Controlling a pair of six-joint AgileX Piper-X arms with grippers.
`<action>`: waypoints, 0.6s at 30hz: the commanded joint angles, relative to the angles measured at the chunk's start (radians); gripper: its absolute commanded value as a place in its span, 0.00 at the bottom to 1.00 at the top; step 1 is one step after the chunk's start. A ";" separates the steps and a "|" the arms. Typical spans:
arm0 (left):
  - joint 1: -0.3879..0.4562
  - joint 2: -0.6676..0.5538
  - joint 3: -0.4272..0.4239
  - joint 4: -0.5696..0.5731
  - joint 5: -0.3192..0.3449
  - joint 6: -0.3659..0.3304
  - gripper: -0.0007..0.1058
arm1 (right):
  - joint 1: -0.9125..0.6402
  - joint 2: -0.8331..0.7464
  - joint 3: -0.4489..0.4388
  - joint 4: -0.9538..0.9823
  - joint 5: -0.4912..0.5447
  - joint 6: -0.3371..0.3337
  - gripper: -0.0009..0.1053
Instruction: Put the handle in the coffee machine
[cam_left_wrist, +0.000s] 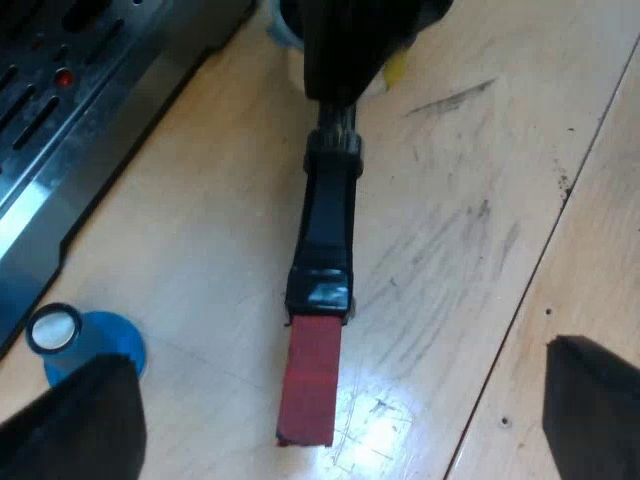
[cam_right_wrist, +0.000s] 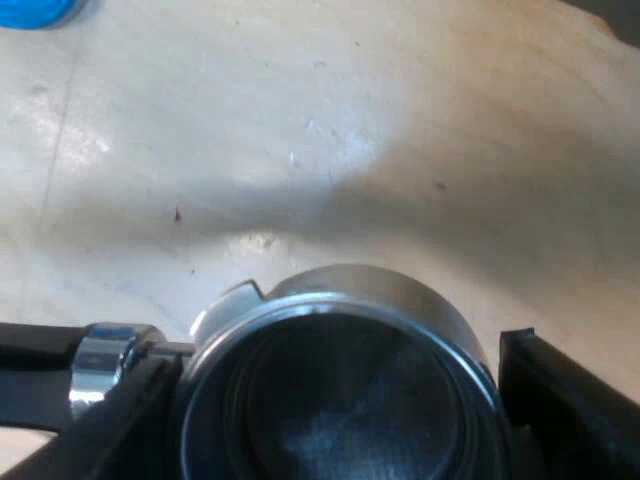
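Note:
The metal holder's dark handle stretches over the wooden table and ends in a red tip. My left gripper is open, its fingers wide apart on either side of the red tip and not touching it. The other arm's gripper is at the holder's head end. In the right wrist view, the holder's round metal basket sits between the fingers of my right gripper, which is shut on it. Part of the handle's chrome collar shows beside the basket.
The espresso machine's slotted metal drip tray stands beside the handle. A blue tamper sits on the table by the tray's edge, close to one left finger; its blue edge also shows beyond the basket.

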 joint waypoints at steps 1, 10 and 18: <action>-0.007 0.000 -0.008 -0.003 0.011 0.010 0.78 | -0.007 -0.051 -0.010 0.026 -0.003 0.010 0.01; -0.069 0.000 -0.008 -0.003 0.010 0.037 0.78 | -0.007 -0.159 -0.010 0.064 0.001 0.054 0.01; -0.072 0.000 0.023 -0.093 0.009 0.097 0.78 | -0.007 -0.190 -0.010 0.064 -0.003 0.063 0.01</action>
